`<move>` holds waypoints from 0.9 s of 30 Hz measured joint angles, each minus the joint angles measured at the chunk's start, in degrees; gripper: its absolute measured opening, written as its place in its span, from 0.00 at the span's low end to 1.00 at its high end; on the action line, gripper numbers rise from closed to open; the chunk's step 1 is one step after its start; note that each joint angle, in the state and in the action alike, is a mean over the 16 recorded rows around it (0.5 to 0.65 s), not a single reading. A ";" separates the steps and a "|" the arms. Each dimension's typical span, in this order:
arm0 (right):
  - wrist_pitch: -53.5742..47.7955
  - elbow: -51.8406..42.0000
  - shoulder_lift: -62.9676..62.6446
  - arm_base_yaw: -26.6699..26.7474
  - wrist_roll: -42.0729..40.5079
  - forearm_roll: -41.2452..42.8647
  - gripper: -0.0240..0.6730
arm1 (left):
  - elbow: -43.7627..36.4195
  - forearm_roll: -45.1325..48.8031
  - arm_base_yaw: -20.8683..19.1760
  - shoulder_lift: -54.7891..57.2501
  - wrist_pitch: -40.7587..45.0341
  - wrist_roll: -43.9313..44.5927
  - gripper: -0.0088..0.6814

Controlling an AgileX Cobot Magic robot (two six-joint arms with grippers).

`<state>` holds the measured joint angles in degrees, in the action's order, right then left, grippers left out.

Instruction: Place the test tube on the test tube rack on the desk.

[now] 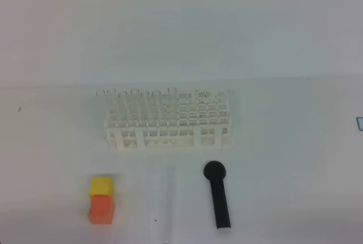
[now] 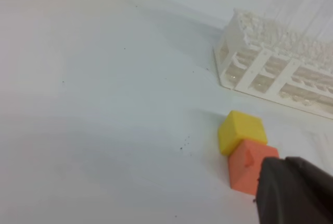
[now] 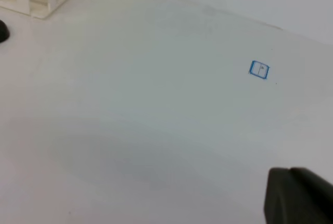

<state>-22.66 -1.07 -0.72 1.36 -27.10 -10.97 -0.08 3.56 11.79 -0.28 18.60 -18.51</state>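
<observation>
Lying flat on the desk (image 1: 295,159), the test tube (image 1: 169,196) waits in front of the test tube rack (image 1: 168,120), between the black round-headed stick (image 1: 218,194) on one side and the adjacent yellow block (image 1: 101,186) and orange block (image 1: 102,209) on the other. It is faint against the white surface (clear glass on white is hard to read), and a second clear tube may lie just beside it; I cannot be sure.

Nothing of the task looks done yet: the tube is untouched, well apart from both my grippers, and all of the work is left, namely reaching it, lifting it, turning it upright and lowering it into a free hole.

The rack already holds several clear tubes standing upright, their rims showing along the back rows toward its left half; the front holes and the right part look free, as far as I can tell.

My left gripper (image 2: 296,193) is clenched with nothing in it, near the orange block. My right gripper (image 3: 299,195) is likewise clenched and empty, over bare desk near a small blue-outlined sticker (image 3: 259,70).
</observation>
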 joint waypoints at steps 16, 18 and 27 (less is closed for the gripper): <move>0.00 0.00 0.00 0.00 0.00 0.00 0.03 | 0.00 0.00 0.00 0.00 0.00 0.00 0.01; 0.00 0.00 0.00 0.00 0.00 0.00 0.03 | 0.00 0.00 0.00 0.00 0.00 0.00 0.01; 0.00 0.00 0.00 0.00 0.00 0.00 0.03 | 0.00 -2.13 0.00 0.05 -4.18 -0.57 0.01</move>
<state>-22.66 -1.07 -0.72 1.36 -27.10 -10.97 -0.08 1.43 11.79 -0.23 14.43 -19.08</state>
